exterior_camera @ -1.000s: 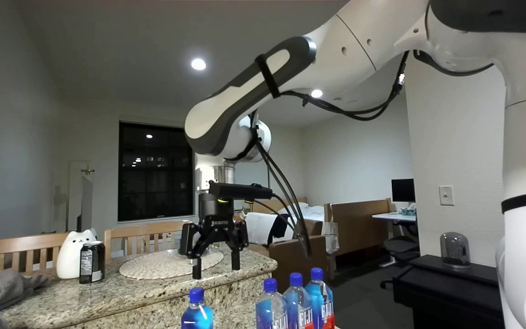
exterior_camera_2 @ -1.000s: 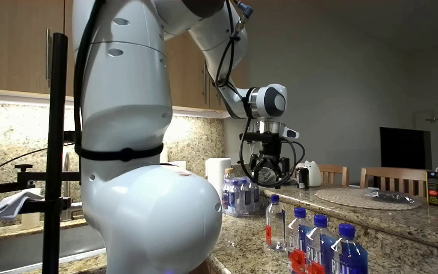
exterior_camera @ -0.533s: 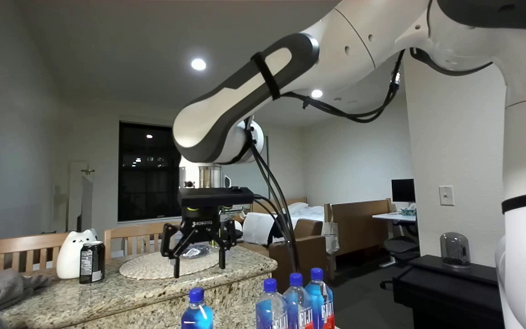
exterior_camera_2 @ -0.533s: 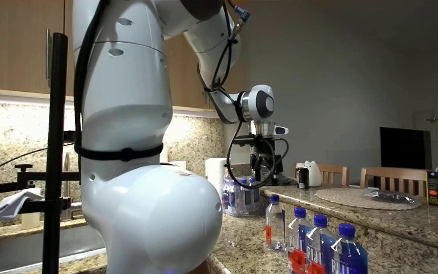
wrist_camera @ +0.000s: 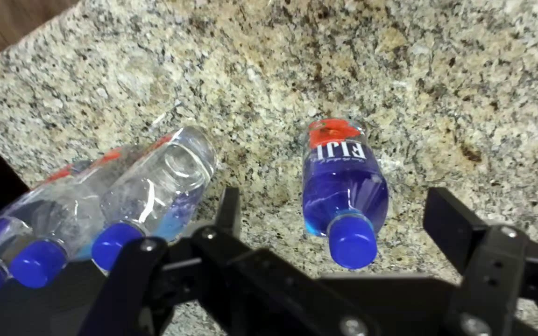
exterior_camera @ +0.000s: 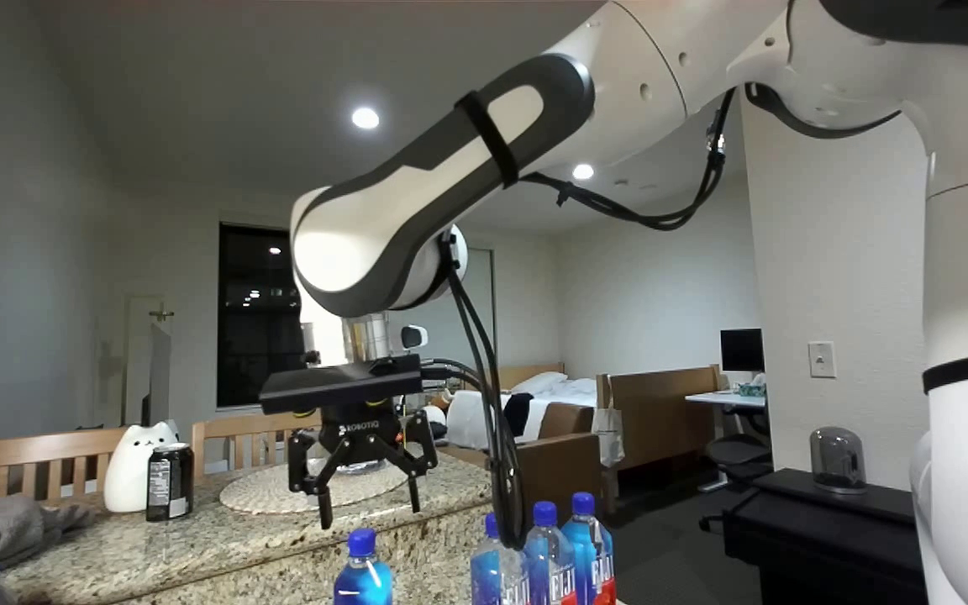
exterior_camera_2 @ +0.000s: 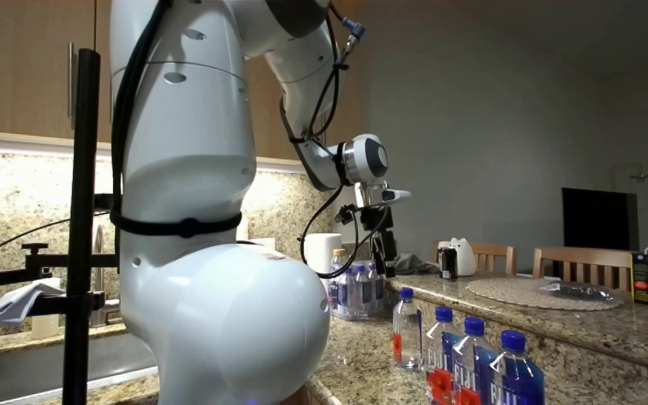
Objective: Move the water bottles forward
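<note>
A lone clear water bottle (exterior_camera_2: 407, 334) with a blue cap and red-and-blue label stands upright on the lower granite counter. It also shows in an exterior view (exterior_camera: 363, 580) and the wrist view (wrist_camera: 343, 186). Three similar bottles stand in a close row beside it: a near one (exterior_camera_2: 441, 354), a middle one (exterior_camera_2: 473, 363) and an end one (exterior_camera_2: 516, 377). The row shows at left in the wrist view (wrist_camera: 157, 182). My gripper (exterior_camera: 370, 509) is open and empty above the lone bottle. In the wrist view its fingers (wrist_camera: 336, 200) lie either side of that bottle without touching it.
A pack of bottles (exterior_camera_2: 358, 292) stands by the paper towel roll (exterior_camera_2: 321, 256). The raised counter (exterior_camera: 240, 550) holds a black can (exterior_camera: 169, 483), white cat figure (exterior_camera: 133, 475), grey towel (exterior_camera: 9, 525) and woven mat (exterior_camera: 282, 496). My arm's cable hangs in front of the bottle row.
My gripper has moved left in both exterior views, and it has turned and tilted. It stays open. The bottles have not moved.
</note>
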